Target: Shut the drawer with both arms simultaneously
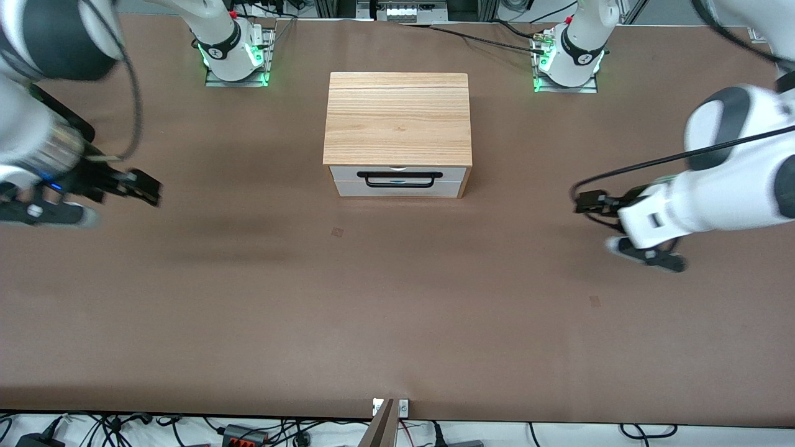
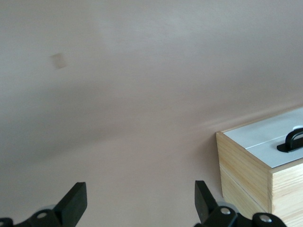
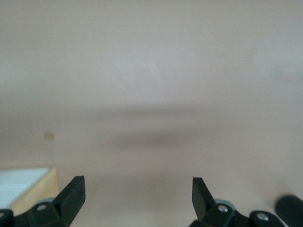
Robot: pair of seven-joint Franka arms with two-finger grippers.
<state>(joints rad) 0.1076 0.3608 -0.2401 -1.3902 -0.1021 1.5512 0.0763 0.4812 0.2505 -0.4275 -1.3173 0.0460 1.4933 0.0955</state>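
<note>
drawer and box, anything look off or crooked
Nothing stands out. The drawer sits shut and square in the box. The left tool and right tool hang open over bare table, touching nothing.

Front view: high, facing arm bases, whole surface [image 1: 397, 323] covered. Wrist views: well above bare surface. Oak box [image 2: 255, 165] corner shared by all three.

bare table [image 1: 397, 310], oak box [image 1: 397, 118] mid-table

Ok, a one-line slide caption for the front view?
Drawer flush in its oak box; left gripper and right gripper open, apart over the table.
</note>
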